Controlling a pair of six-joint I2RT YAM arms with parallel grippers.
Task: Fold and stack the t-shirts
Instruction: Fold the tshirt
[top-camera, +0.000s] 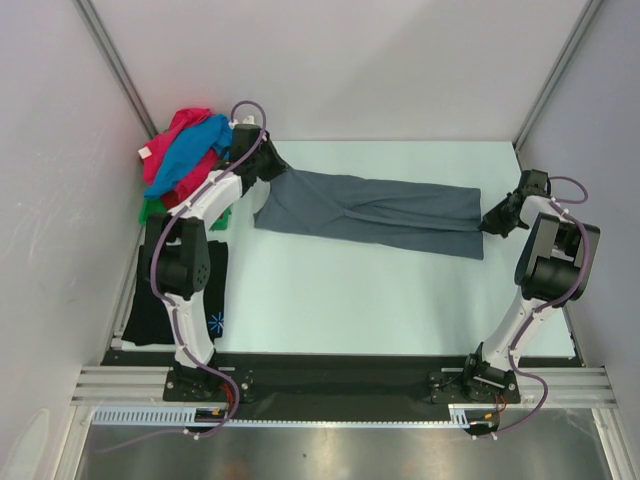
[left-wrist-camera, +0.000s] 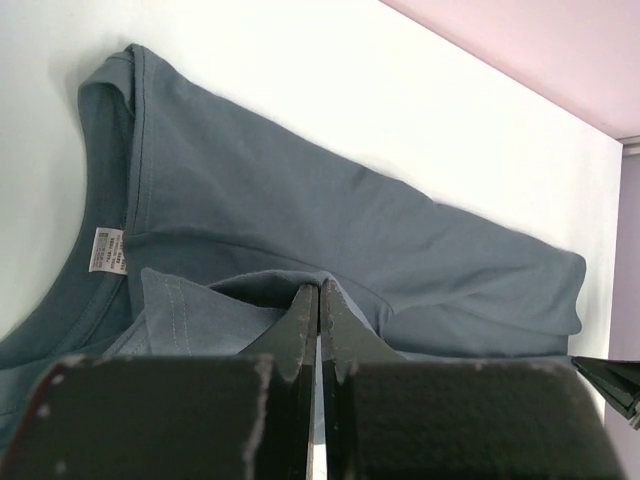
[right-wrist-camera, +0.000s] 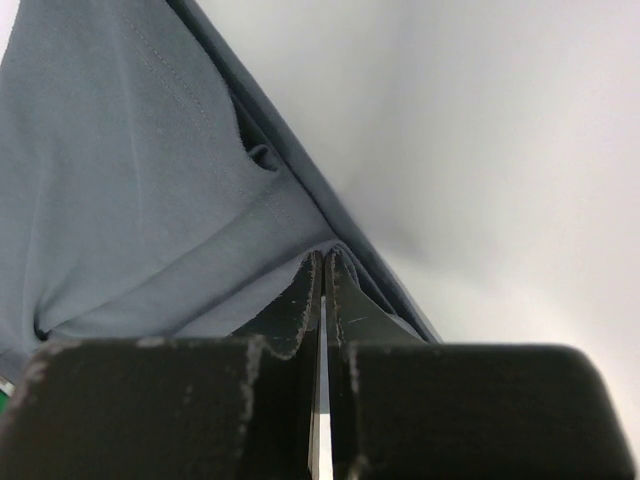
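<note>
A slate-grey t-shirt (top-camera: 370, 212) lies folded lengthwise in a long strip across the far half of the white table. My left gripper (top-camera: 268, 166) is shut on its left end, near the collar; in the left wrist view (left-wrist-camera: 318, 290) cloth bunches over the tips. My right gripper (top-camera: 494, 222) is shut on its right end; the right wrist view (right-wrist-camera: 322, 258) shows the hem pinched between the jaws. A black t-shirt with a blue-white print (top-camera: 170, 310) lies flat at the left near edge. Pink and blue t-shirts (top-camera: 185, 145) are heaped at the far left.
A green cloth lies under the heap of shirts at the far left, partly hidden by my left arm. White walls enclose the table on the left, back and right. The table's front edge meets a black rail with the arm bases.
</note>
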